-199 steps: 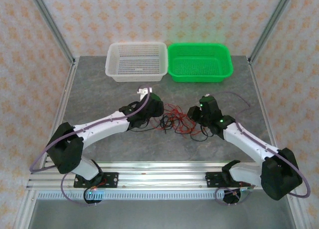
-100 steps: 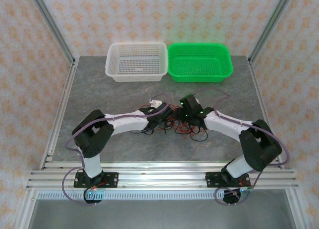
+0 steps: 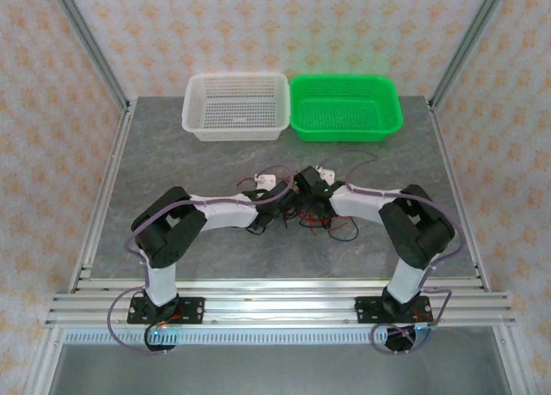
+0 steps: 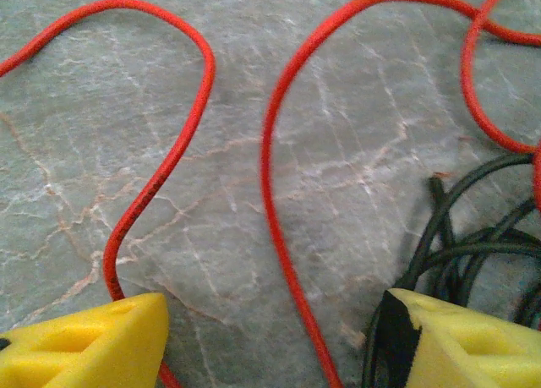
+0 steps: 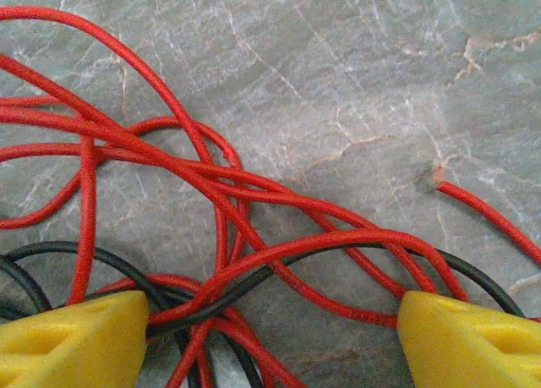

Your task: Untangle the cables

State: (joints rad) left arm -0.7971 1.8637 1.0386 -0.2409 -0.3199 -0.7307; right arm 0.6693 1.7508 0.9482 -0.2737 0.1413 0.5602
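The cables, red and black, lie knotted mid-surface. Their densest strands run roughly 10 to 4 o'clock between the fingers of the right end effector, which is spread wide and grips nothing. The left end effector, equally wide and empty, straddles one loose red strand running 12 to 6.

I look down on a grey, marble-veined stone-look table with pale cracks running through its surface. Behind it and on both sides stand cream wallpapered walls with a repeating orange floral print. Slanted silver aluminium posts rise from the table's far corners. Ribbed silver aluminium rails run across its near edge. The light is soft and even, with only faint shadows.
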